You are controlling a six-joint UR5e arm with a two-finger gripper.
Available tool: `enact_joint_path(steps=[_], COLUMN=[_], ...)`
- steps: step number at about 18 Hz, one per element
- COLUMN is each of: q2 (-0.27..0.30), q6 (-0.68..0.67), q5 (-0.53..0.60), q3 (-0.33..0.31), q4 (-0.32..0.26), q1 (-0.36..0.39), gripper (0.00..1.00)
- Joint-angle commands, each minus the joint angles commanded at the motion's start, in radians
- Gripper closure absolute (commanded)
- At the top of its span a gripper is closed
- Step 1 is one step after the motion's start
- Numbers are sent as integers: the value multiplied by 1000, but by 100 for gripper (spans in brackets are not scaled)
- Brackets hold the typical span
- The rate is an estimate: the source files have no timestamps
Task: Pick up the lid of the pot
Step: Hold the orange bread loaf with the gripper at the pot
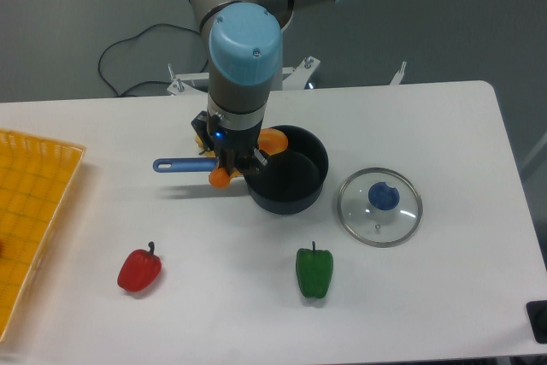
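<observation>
The glass pot lid [358,216] with its blue knob [384,196] lies on the table, right of the black pot [295,197]. My gripper [231,165] is up and to the left of the lid, by the pot's left rim and the inner end of its blue handle [183,165]. An orange tip shows low at the gripper, and another orange part shows over the pot's opening. The gripper's body and the arm hide much of the fingers, so their opening and any contact with the handle are unclear.
On the near side of the table [444,297] are a green pepper [314,273] and a red pepper [139,270]. A yellow basket [26,203] stands at the left edge. A black object [538,320] is at the right edge.
</observation>
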Motion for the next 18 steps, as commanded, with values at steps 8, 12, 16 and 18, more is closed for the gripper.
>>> enact_joint_path(steps=[8, 12, 16, 18], q2=[-2, -2, -3, -5], q6=[2, 0, 2, 0], q5=[-2, -2, -2, -2], q3=[0, 0, 0, 0], q4=[2, 2, 3, 21], q1=[0, 3, 2, 2], gripper=[83, 83, 83, 83])
